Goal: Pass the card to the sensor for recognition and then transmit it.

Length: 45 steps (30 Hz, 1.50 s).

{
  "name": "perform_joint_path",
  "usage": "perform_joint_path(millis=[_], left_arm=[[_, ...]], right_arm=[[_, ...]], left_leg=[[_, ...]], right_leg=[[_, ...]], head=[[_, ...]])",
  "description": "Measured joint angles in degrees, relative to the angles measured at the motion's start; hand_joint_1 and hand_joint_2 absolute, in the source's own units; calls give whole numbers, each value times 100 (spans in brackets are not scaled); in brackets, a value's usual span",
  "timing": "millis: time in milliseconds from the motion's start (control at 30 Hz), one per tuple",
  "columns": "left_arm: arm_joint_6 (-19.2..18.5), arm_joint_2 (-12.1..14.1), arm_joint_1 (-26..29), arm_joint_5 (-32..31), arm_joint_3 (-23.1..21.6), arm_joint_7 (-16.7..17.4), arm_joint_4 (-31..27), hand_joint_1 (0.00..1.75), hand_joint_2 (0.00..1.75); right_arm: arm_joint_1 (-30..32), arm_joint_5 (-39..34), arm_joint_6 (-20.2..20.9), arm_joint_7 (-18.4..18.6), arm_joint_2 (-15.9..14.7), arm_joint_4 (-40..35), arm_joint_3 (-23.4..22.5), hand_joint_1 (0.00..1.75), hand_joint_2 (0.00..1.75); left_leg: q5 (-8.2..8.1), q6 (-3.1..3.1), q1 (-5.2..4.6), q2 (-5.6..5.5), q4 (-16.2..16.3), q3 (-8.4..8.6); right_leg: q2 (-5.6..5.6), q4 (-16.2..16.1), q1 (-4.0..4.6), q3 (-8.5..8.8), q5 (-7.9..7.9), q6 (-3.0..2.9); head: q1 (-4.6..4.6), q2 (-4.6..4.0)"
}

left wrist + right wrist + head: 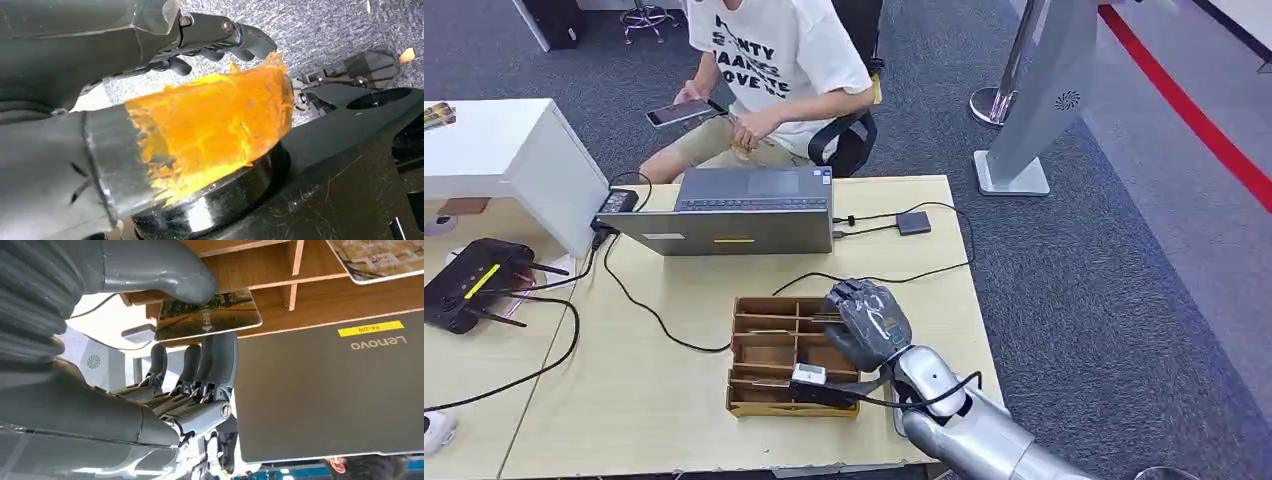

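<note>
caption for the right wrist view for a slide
Right hand pinching a card between thumb and fingers beside the wooden organizer, laptop behind.

Printed card, pinched by right hand at wooden divider box

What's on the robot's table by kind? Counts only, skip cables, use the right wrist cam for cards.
Laptop: 1
Wooden box: 1
Cards: 2, the held card pinched by the right hand, and a spare card in the box
Dark square device: 1
Total: 5
</note>
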Motion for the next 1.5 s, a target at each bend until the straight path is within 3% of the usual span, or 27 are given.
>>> perform_joint_path(millis=[67, 100, 600, 633, 1167, 1500], left_arm=[[4, 0, 0, 2, 2, 0, 0, 0, 0], [9, 0, 0, 2, 0, 0, 0, 0, 0], [15, 0, 0, 7, 2, 0, 0, 0, 0], [15, 2, 1, 7, 0, 0, 0, 0, 0], [44, 0, 3, 52, 0, -22, 0, 0, 0], [70, 2, 23, 146, 0, -79, 0, 0, 0]], right_arm=[[0, 22, 0, 0, -7, 11, -7, 117, 175], [0, 22, 0, 0, -9, 15, -9, 147, 175], [-29, 24, 7, 0, -11, 31, -15, 147, 175], [-29, 24, 7, 0, -11, 31, -15, 175, 175], [-27, -56, 77, -50, -11, 20, -48, 175, 175], [146, -210, 68, -177, -52, -583, -144, 175, 175]], left_leg=[[0, 0, 0, 0, 0, 0], [0, 0, 0, 0, 0, 0], [0, 0, 0, 0, 0, 1], [0, 0, 0, 0, 0, 1], [0, 0, 0, 0, 0, 1], [0, 0, 0, 0, 0, -3]], right_leg=[[0, 0, 0, 0, 0, 0], [0, 0, 0, 0, 0, 0], [-1, -1, 0, 1, 0, 0], [-1, -1, 0, 1, 0, 0], [0, -1, 0, 2, 0, 0], [0, -1, 0, -2, 0, 0]], head=[[0, 0], [2, 0], [2, 0], [0, 0], [2, 0], [0, 0]])
